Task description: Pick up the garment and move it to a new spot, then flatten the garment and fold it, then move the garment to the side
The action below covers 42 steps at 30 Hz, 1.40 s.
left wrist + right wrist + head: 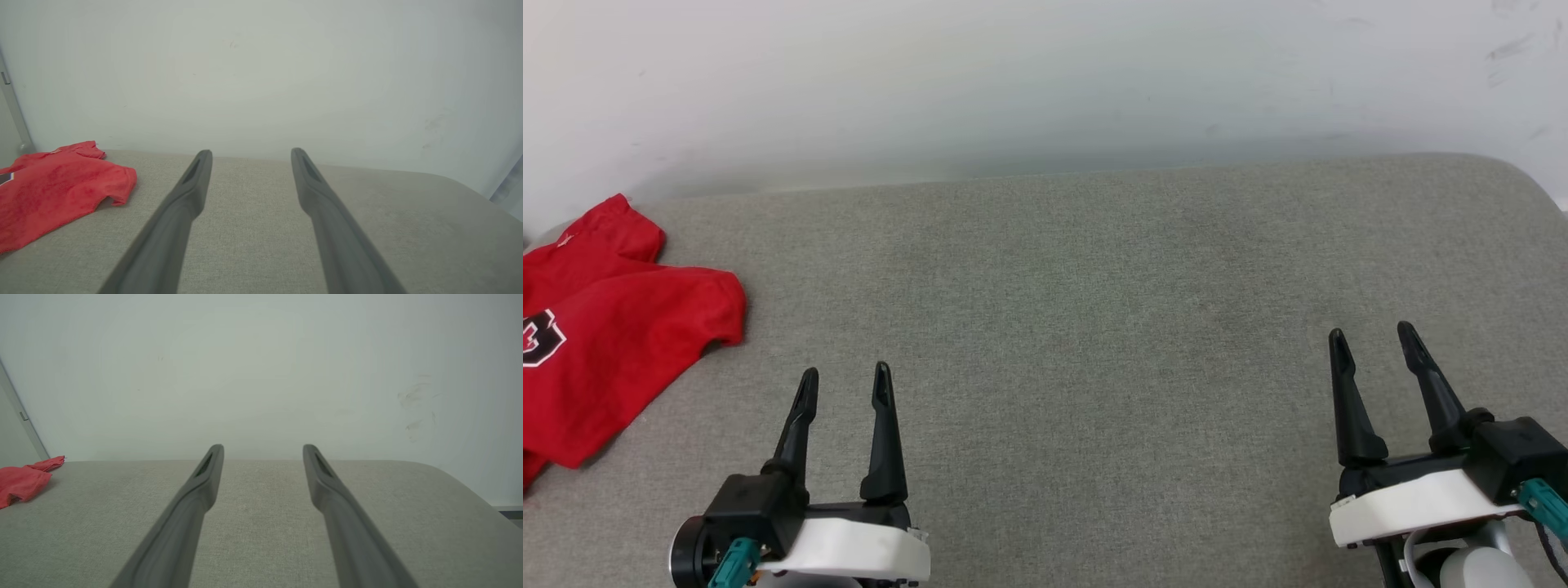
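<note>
Left end effector [845,369] agape, garment [621,327], emblem [539,337] cropped

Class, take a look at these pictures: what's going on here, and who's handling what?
Nothing is being handled. The robot's left tool and right tool are both open and empty, above a grey padded surface, fingers pointing toward the white wall. The red garment lies rumpled at the surface's far left, partly out of the head view, touching neither tool; the left tool is nearer it.
</note>
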Available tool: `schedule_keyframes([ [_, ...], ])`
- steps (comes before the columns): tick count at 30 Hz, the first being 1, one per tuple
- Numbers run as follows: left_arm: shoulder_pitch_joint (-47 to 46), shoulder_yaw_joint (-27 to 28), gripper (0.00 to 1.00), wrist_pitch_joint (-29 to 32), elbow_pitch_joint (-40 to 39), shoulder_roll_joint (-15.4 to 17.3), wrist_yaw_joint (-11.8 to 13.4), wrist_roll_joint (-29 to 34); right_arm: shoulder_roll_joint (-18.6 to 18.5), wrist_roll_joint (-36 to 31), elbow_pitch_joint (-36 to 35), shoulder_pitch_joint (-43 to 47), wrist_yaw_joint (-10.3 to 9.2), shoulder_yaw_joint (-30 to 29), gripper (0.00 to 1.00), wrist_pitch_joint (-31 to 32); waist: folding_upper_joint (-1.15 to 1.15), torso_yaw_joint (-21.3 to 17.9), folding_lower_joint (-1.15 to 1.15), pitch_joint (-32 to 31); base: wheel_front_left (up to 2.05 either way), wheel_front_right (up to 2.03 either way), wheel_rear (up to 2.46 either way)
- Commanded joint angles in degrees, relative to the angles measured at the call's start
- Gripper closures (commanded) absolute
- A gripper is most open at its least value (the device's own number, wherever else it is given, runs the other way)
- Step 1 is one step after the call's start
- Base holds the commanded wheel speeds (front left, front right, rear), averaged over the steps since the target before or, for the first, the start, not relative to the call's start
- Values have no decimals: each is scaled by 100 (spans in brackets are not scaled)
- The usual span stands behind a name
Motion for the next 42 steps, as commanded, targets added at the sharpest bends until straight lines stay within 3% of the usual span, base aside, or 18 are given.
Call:
schedule_keyframes([
  [1, 88, 136, 0, -61, -33, -109, -207, 130, 9, 65, 27, 43, -2, 28, 0, -59, 0, -3, 0, 2, 0, 0, 0],
  [10, 245, 580, 0, -163, 133, -463, -1009, 748, 11, 1, 212, 53, -2, 38, 0, -161, 0, -6, 0, -14, 0, 0, 0],
  [24, 401, 827, 0, -296, 169, -649, -1367, 1408, 13, -348, 289, 96, -2, 31, 0, -293, 0, -33, 0, -52, 0, 0, 0],
  [29, 370, 896, 0, -285, 272, -678, -1500, 1352, 13, -267, 265, 78, -2, 38, 0, -287, 0, 27, 0, -33, 0, 0, 0],
  [36, 324, 976, 0, -285, 377, -688, -1526, 1308, 13, -213, 282, 113, -2, 156, 0, -284, 0, 302, 0, -11, 0, 0, 0],
  [42, 334, 1016, 0, -285, 477, -688, -1508, 1287, 13, -179, 319, 233, -2, 224, 0, -284, 0, 787, 0, -66, 0, 0, 0],
])
